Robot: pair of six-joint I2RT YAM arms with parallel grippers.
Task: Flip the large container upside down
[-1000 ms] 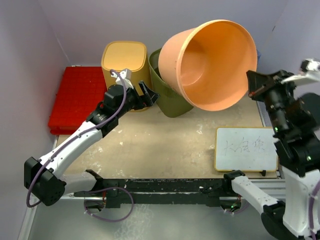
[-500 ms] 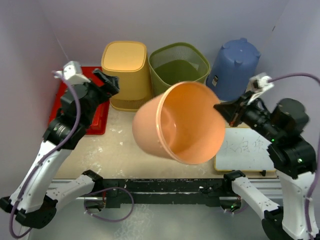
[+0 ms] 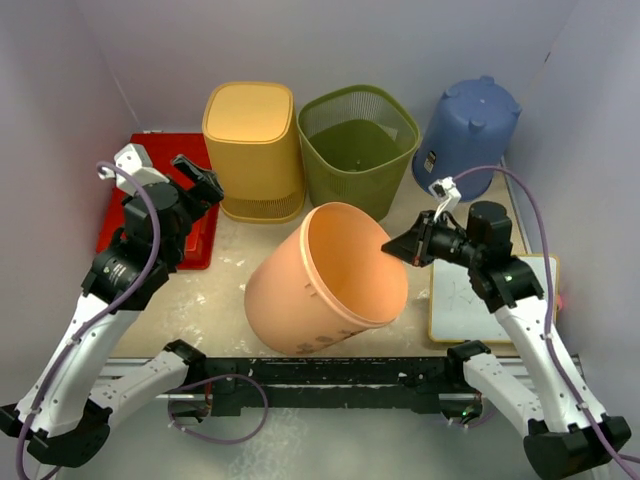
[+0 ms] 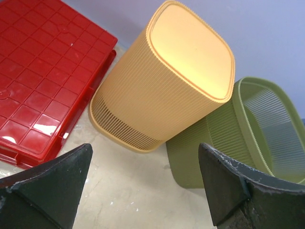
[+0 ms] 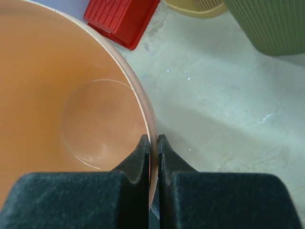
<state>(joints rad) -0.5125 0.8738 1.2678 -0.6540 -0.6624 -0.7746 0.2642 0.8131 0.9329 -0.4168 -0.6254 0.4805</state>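
Top external view: the smooth, round, orange large container (image 3: 320,290) has dropped lower than half a second ago. It lies tilted at the table's (image 3: 230,280) front centre, its thin rim pinched by the right gripper (image 3: 392,246). The left gripper (image 3: 207,182) is spread wide over a gridded red tray (image 3: 200,240).

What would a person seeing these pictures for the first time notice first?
The large orange container sits tilted in the middle, its rim pinched by the right tool. Behind it, a yellow bin, a green bin and a blue bin stand in a row at the back.
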